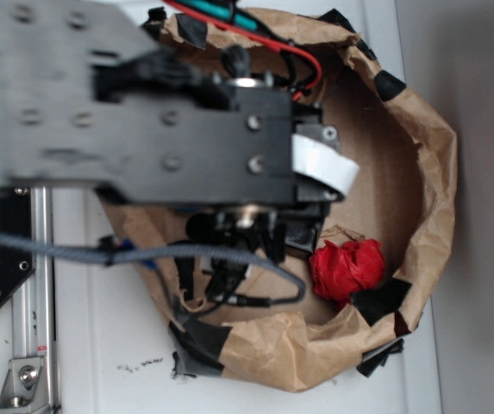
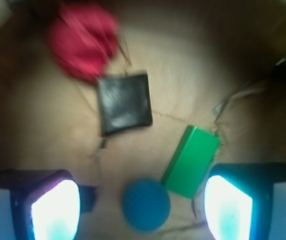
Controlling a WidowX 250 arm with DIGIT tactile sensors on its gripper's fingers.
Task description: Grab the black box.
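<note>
End effector [image 2: 142, 200] was spread wide and empty, fingers [image 2: 55, 210] at the bottom corners of the wrist view, hanging above the brown paper nest [image 1: 419, 155]. Black box [image 2: 124, 102] lay flat on the paper floor ahead of the fingers, just below the red crumpled object [image 2: 83, 45], apparently touching it or nearly so, and apart from the green block [image 2: 191, 161] and blue ball [image 2: 145, 205]. Ball sat between the fingers, so closing there would likely have caught the wrong item. My call: advance toward the box, centre it between the fingers, rotate to square up with its slightly skewed edges, then descend low since it's flat and probably slick. Risk looked like snagging the red object on the far side. Wrist view was motion-blurred but showed all four items; exterior view had the arm [image 1: 143, 129] covering the box, ball and block, leaving only the red object, paper wall, black tape patches [image 1: 384, 297] and white surface [image 1: 109, 345] visible.
</note>
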